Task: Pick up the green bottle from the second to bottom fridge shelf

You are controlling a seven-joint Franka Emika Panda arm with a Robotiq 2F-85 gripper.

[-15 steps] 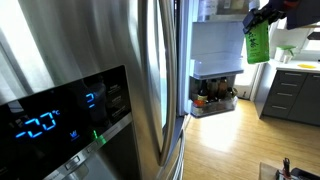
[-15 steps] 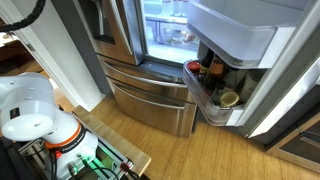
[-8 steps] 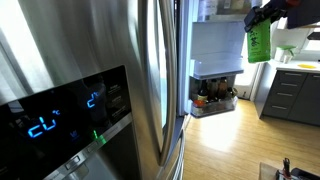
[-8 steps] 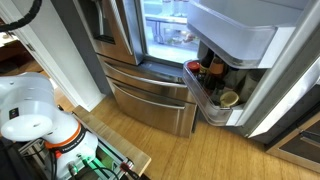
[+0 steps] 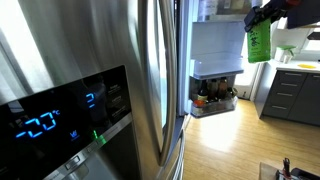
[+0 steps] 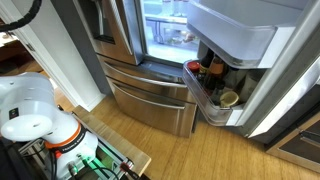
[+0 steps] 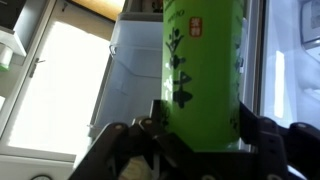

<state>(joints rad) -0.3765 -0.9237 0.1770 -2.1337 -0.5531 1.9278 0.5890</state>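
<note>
My gripper [image 5: 262, 17] is shut on the green bottle [image 5: 256, 43], which hangs from it in the air to the right of the open fridge door. In the wrist view the bottle [image 7: 203, 60] fills the middle, lime green with dark print, clamped between my two black fingers [image 7: 198, 128]. The second to bottom fridge shelf [image 5: 217, 44], white with a tall frosted front panel, sits on the door just left of the bottle. It also shows in an exterior view [image 6: 230, 32]. The bottle and gripper are out of that view.
The shelf below [image 5: 213, 100] has a clear front and holds brown and orange jars [image 6: 212, 71]. A stainless fridge door with a blue display [image 5: 60, 115] fills the near left. Grey cabinets [image 5: 292, 95] stand at right. My white base [image 6: 30, 115] stands on a wood-topped cart.
None apart from the flickering digits on the fridge display; the gripper and bottle hold still.
</note>
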